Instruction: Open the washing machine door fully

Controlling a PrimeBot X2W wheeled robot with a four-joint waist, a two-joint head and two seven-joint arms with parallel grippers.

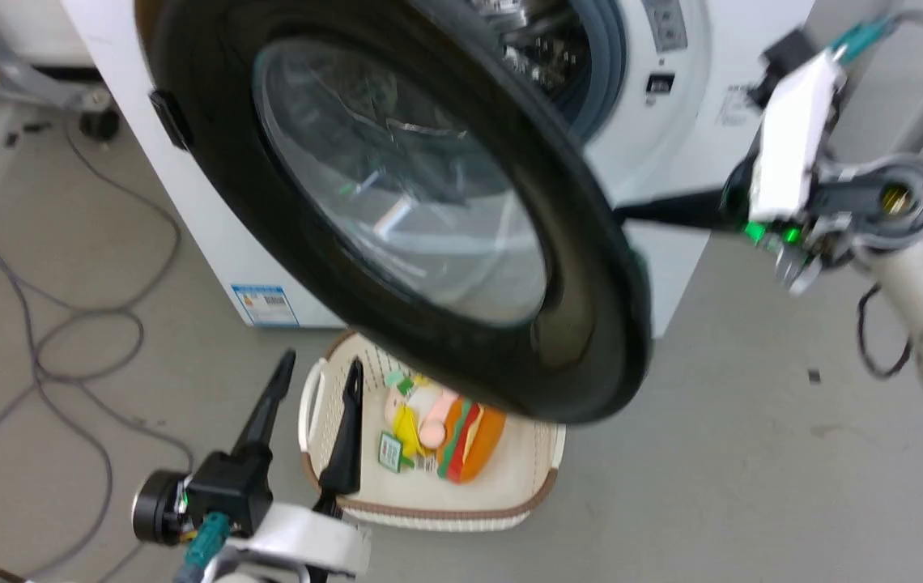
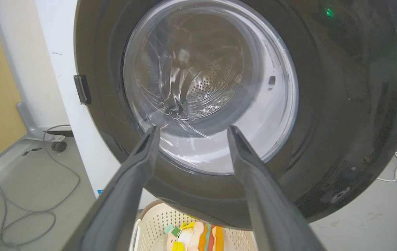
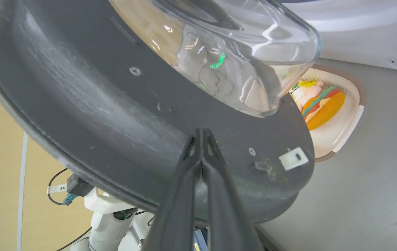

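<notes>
Right gripper (image 3: 202, 132), pinched empty, pokes the washing machine door (image 3: 97, 104) from behind; left gripper (image 1: 321, 362) gapes.

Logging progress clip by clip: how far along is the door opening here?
Done: the washing machine door is unlatched and swung well off the drum. In hand: the right gripper, fingers shut together, has its tips at the door's matte inner face, apparently pushing; the left gripper hangs open before its front, apart from it. Left: the door stands angled over the basket, not fully open.
</notes>
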